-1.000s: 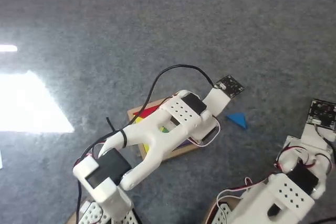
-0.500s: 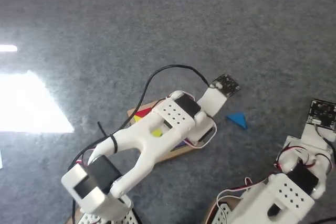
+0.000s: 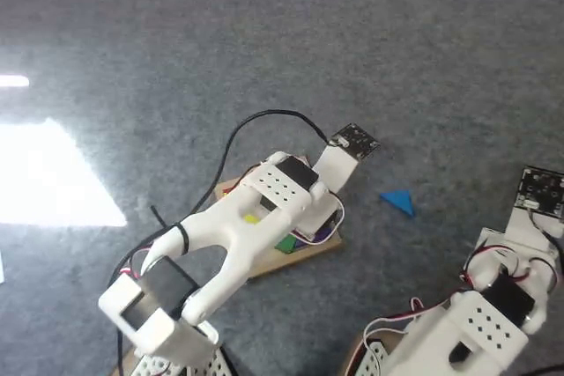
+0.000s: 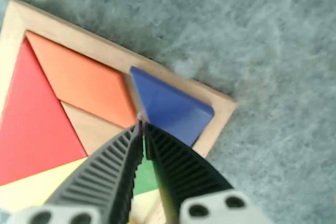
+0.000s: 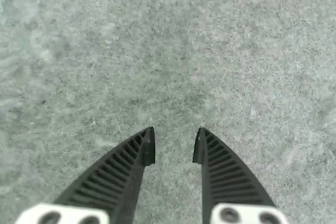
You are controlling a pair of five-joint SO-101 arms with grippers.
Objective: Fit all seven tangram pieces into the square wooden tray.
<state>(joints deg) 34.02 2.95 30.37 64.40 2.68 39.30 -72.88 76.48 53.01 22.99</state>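
High view gives me the grey felt table [image 3: 132, 50] with the square wooden tray [image 3: 300, 255] near its middle. My left arm [image 3: 233, 235] is stretched over the tray and the right arm [image 3: 480, 323] sits off to the side. One light blue triangle [image 3: 398, 202] lies on the felt, apart from the tray, so the job is not finished.

On the left wrist camera the red triangle [image 4: 37, 119] and orange parallelogram [image 4: 84, 80] sit flat inside the rim, with a bare wooden slot [image 4: 97, 129] beside them. The dark blue piece [image 4: 170, 106] looks cocked, one corner riding over the rim rather than lying in the pocket. The left gripper [image 4: 142, 127] has its jaws pressed together, tips at that piece's inner edge.

I judge the step is nudging it home. I'd push low and slowly along the rim, watching that the orange neighbour doesn't lift. The right gripper [image 5: 173, 145] hangs spread over bare felt.
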